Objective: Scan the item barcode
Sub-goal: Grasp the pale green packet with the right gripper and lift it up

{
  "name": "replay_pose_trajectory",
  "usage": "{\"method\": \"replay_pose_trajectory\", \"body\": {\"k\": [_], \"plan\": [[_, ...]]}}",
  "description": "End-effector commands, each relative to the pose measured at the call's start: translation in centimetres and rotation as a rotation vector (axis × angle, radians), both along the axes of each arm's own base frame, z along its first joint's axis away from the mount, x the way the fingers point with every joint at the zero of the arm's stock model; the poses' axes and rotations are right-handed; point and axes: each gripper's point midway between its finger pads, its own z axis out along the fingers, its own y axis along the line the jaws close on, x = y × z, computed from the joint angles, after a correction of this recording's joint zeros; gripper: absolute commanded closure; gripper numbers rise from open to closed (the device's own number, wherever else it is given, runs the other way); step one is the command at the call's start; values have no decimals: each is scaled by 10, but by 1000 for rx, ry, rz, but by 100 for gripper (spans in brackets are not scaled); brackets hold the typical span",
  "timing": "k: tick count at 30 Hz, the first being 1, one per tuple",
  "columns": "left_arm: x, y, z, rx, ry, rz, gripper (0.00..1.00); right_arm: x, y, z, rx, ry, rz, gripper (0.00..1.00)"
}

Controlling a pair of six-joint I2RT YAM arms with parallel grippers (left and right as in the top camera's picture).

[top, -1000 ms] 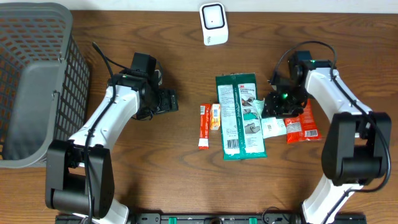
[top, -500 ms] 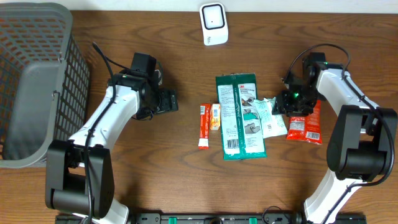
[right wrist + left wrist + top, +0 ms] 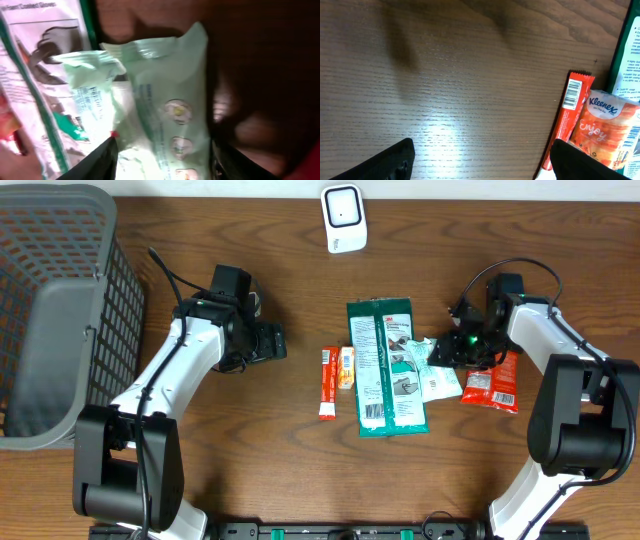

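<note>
**Right pincer** (image 3: 447,350): hovering low over the pouch (image 3: 432,370), at the right of the item cluster. In the wrist view its two dark fingers (image 3: 97,160) are standing partway apart, one at each long edge of the pouch (image 3: 165,100). Whether they are pressing it or only flanking it cannot be told. The fingertips are being cut off by the lower edge of the frame.

**Left pincer** (image 3: 270,340): standing wide open and holding nothing, touching nothing. It is hanging above bare worktop (image 3: 250,440), left of the cluster. Only the two fingertips (image 3: 395,160) are showing, at the lower corners of the wrist view.

**Pouch**: pale green and crinkled, lying tilted on the worktop. Its left end is overlapping the right edge of the green pack (image 3: 385,365). The print is blurring in the wrist view and no barcode is showing there.

**Red packet** (image 3: 490,385): lying just right of the pouch, partly hidden under the right arm.

**Stick** (image 3: 327,380): orange-red, lying left of the green pack. A barcode is showing near its upper end in the left wrist view (image 3: 570,115).

**Tissue pack** (image 3: 345,367): small and orange, lying between the stick and the green pack. The left wrist view is cutting it off at the right edge (image 3: 605,130).

**Scanner** (image 3: 342,218): white, standing at the far edge, well apart from both pincers.

**Basket** (image 3: 60,310): grey, sitting at the far left, cropped by the frame.
</note>
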Motion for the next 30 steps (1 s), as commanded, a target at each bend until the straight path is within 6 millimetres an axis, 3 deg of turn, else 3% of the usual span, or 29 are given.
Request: {"method": "replay_pose_trajectory", "body": {"k": [1,8,10,11,13,14,15,18,21,26,30], "plan": [[3,-1,11,-14,-31,-12,13,-17,9,-13,42,51,34,44],[3,-1,11,-14,-30,-12,13,-31,1,-30,-62,80,67,45],[3,-1,11,-14,-31,-12,13,-34,2,-35,-61,78,68,51],[3,-1,11,-14,-31,-12,13,-36,2,-37,-61,79,68,54],[3,-1,11,-14,-30,-12,13,-38,2,-39,-61,82,69,79],[3,-1,11,-14,-30,-12,13,-38,2,-38,-60,81,67,87],[3,-1,11,-14,-30,-12,13,-37,2,-34,-49,80,62,87],[3,-1,11,-14,-30,-12,13,-29,0,-13,-26,69,45,89],[3,-1,11,-14,-31,-12,13,-16,-3,21,-32,4,44,99],[3,-1,11,-14,-31,-12,13,0,-3,81,-43,-191,40,99],[3,-1,11,-14,-30,-12,13,3,17,141,72,-372,51,99]]}}
